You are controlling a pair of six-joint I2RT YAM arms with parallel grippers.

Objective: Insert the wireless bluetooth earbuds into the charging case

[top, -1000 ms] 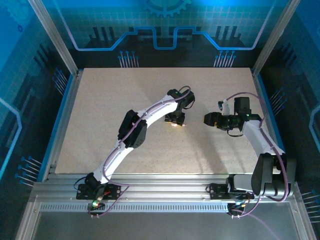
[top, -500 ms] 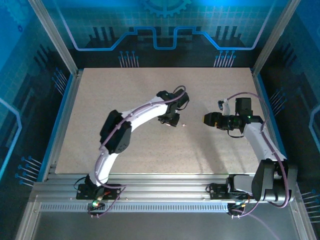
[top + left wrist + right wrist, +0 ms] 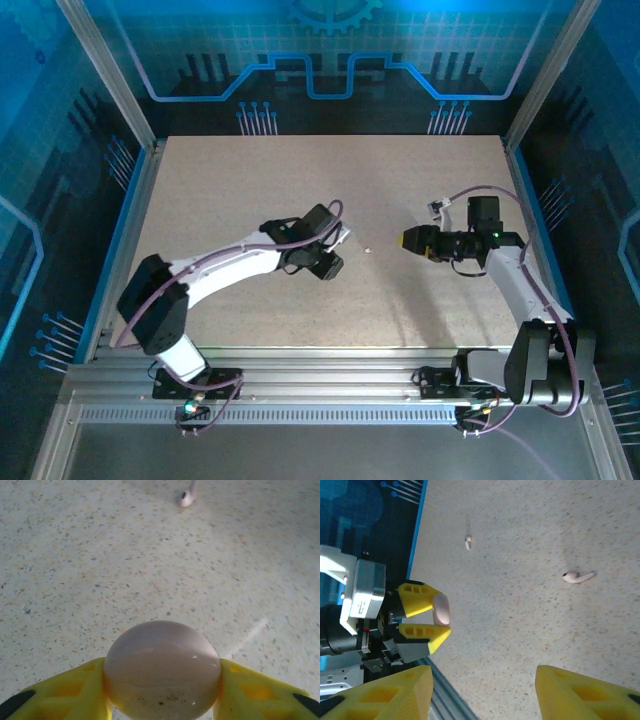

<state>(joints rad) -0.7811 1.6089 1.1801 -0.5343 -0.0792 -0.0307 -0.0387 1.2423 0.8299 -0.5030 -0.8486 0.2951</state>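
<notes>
Starting close in, at the left gripper (image 3: 162,680): pinching the charging case (image 3: 162,666) squarely between the yellow jaws, pressed in on both sides of the round, pale pink puck. Showing a faint line across its middle. Lifted clear of the speckled surface (image 3: 75,580).

Moving out ahead of the case: spotting one earbud (image 3: 186,498) lying loose on the surface, well apart from the puck. From above, sitting between the two grippers.

Over at the right gripper (image 3: 408,240) now: spread wide at the jaws, gripping nothing, with bare surface in the gap.

Farther on from the right wrist, picking out a second earbud (image 3: 467,542), tiny, lying toward the blue border (image 3: 418,525), well apart from the first.
</notes>
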